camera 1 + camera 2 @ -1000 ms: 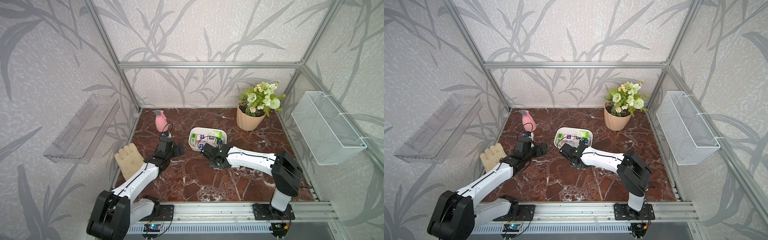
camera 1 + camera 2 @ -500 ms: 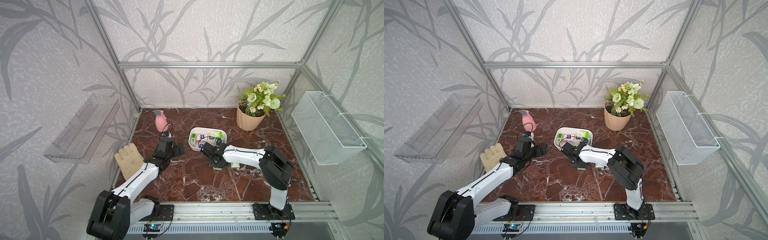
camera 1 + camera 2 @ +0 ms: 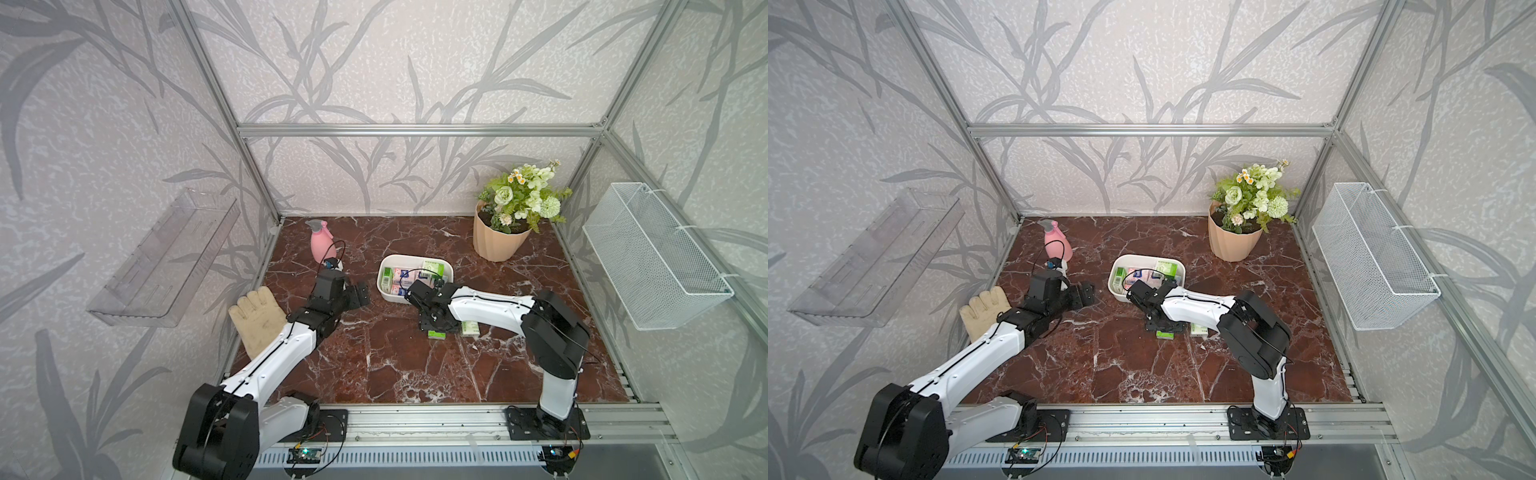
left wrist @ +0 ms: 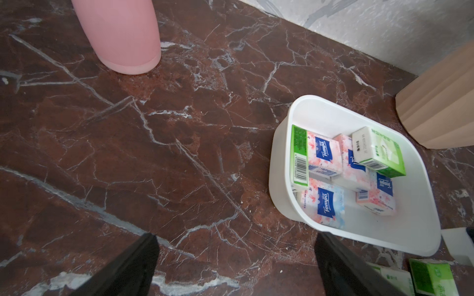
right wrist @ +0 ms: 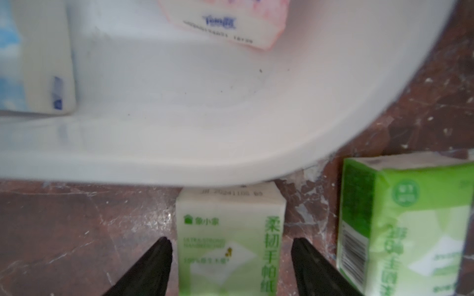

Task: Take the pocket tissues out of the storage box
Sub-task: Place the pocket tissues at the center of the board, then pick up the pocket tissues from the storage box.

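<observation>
a: where is the right pincer [image 5: 230, 246]?
b: low over the bench [image 3: 374, 353], near the storage box [image 5: 230, 166], on the box's side toward the robot's base. its 2 black fingers [image 5: 154, 261] stand apart, 1 on each side of a green-and-white packet [image 5: 225, 228] that lies flat on the bench. a thin strip of bench shows between each finger and the packet, so it isn't clamped on it
a: is any other packet out of the box?
b: yes, a second green packet [image 5: 410, 225] lies on the bench just to the right of that one, close but not touching
a: what is in the box?
b: 6 packets. a green packet on edge [image 4: 299, 156] stands against an end wall, and a tilted green packet [image 4: 377, 151] rests on top of the others. there are 3 pink packets [image 4: 324, 153] with dark blue labels and 1 pale blue packet [image 4: 331, 207] by the wall nearest the left arm
a: and the left pincer [image 4: 234, 256]?
b: its fingers are wide apart with only bare bench between them. in both top views it is left of the box, apart from it, and points toward it
a: anything else on the bench?
b: a pink spray bottle [image 3: 321, 245] stands behind the left pincer, a glove [image 3: 257, 318] lies at the left edge beside the left arm, and a flower pot [image 3: 498, 241] stands at the back right, well apart from the box
</observation>
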Robot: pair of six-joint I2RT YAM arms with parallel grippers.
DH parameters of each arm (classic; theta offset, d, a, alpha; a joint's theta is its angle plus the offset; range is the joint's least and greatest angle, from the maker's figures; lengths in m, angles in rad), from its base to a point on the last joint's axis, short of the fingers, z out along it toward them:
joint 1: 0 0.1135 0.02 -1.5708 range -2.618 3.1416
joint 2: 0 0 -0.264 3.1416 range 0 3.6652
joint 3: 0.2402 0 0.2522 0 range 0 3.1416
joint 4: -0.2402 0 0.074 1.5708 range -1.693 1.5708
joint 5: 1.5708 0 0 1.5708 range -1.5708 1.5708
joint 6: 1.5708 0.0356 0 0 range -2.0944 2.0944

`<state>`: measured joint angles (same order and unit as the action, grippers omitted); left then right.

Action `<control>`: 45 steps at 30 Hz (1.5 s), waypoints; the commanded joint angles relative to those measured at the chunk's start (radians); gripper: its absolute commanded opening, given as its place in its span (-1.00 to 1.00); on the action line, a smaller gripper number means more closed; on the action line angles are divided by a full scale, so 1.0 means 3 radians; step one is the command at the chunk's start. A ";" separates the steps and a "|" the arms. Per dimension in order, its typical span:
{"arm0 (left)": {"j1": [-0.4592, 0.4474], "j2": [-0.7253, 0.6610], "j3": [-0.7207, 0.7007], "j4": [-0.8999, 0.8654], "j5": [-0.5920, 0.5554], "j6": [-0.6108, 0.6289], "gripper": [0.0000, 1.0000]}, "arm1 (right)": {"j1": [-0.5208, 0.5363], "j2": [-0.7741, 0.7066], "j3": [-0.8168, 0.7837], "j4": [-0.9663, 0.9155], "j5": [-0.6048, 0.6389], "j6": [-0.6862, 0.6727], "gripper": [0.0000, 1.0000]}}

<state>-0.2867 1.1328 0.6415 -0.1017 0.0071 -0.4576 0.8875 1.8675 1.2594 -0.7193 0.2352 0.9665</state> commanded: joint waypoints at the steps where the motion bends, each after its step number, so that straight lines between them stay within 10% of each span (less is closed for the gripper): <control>1: 0.0015 -0.0081 0.0167 -0.0098 0.0074 0.0068 1.00 | -0.0004 -0.0346 0.0048 -0.0214 0.0093 -0.0115 0.62; 16: -0.0063 0.0241 0.0670 -0.0247 0.0523 -0.0351 1.00 | -0.0344 -0.1551 -0.0341 -0.0186 0.0206 -0.0629 0.85; 34: -0.0638 0.1453 0.1846 -0.1141 -0.0283 0.0101 0.86 | -0.1118 -0.2353 -0.0929 0.0025 -0.0200 -0.0918 0.99; 45: -0.0730 0.2215 0.2512 -0.1534 -0.0332 0.0165 0.42 | -0.1273 -0.2365 -0.0961 0.0055 -0.0268 -0.0997 0.98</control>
<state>-0.4961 1.7687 1.3529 -0.4953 -0.0666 -0.4191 0.5140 1.1690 0.9783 -0.7113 0.1596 0.6823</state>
